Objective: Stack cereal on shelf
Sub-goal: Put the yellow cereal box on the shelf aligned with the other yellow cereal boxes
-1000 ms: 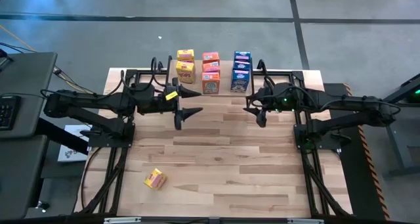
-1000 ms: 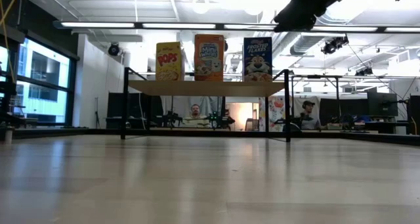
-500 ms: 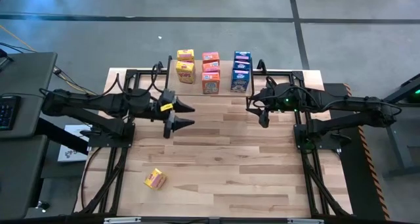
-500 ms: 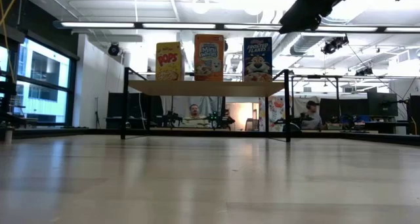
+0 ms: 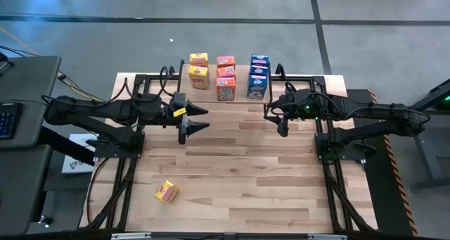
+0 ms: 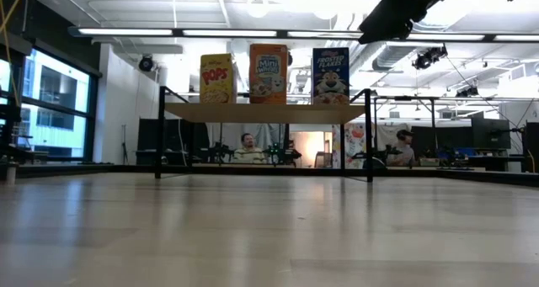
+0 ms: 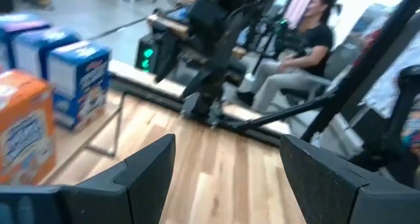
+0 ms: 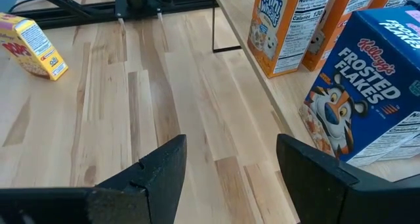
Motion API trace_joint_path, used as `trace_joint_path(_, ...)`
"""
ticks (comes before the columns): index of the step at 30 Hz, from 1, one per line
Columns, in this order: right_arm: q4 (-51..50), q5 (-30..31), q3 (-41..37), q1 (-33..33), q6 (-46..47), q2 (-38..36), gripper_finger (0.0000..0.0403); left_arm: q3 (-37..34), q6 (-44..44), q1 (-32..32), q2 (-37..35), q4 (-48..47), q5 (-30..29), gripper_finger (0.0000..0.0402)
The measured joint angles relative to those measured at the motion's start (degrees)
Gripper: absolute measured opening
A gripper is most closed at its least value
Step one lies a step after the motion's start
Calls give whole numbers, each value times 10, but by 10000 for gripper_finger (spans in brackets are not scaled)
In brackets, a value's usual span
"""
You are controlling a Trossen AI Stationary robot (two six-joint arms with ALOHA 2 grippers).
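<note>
Several cereal boxes stand in three rows on the shelf (image 5: pixel 240 77) at the table's far edge: yellow (image 5: pixel 199 76), orange (image 5: pixel 226 89) and blue (image 5: pixel 257 86). One more yellow box (image 5: pixel 166 191) lies on the tabletop near the front left, also seen as the yellow box (image 8: pixel 33 46) in the right wrist view. My left gripper (image 5: pixel 202 117) hovers above the table left of centre, open, nothing between its fingers (image 7: pixel 151 175). My right gripper (image 5: pixel 281 127) hovers right of centre by the blue row, open and holding nothing (image 8: pixel 231 140).
The shelf stands on thin black legs (image 6: pixel 159 131). Black frame rails (image 5: pixel 116 191) run along the table's left and right sides. Bare wooden tabletop (image 5: pixel 239 177) lies between the arms and toward the near edge. People sit at desks (image 6: pixel 248 148) beyond the table.
My left gripper has drawn back a little toward the table's left edge and rolled about its own axis, its fingers staying open. The boxes have not moved.
</note>
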Motion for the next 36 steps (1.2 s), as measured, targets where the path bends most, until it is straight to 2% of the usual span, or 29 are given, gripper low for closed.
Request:
trace_joint_path(5,0,0,0,0,1,0,229,0,-44,-4,0,-38,-34,266)
trace_joint_path(14,-7,0,0,0,14,0,229,1,-125,-68,0,-43,-36,266)
trace_joint_path(18,-11,0,0,1,26,0,229,41,-132,-97,1,-78,-55,266)
trace_joint_path(27,-15,0,0,2,27,0,229,160,-165,-168,23,-258,-160,266)
trace_joint_path(36,-15,0,0,2,23,1,229,172,-307,-225,69,-354,-163,266)
